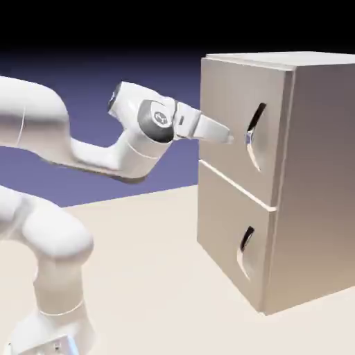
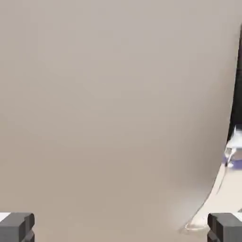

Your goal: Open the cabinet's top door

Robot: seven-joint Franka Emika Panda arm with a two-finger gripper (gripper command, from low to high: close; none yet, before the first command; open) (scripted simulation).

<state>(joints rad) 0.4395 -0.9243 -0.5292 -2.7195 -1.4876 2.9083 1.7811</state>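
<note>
Both doors of the cabinet (image 1: 305, 187) shut; gripper (image 1: 229, 137) open beside top door (image 1: 229, 118).

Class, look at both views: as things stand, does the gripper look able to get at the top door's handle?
Probably yes: the open gripper points level at the top door, just short of its handle, with nothing between them.

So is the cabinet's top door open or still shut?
Shut. The top door sits flush with the cabinet front, level with the lower door; the open gripper holds nothing.
</note>
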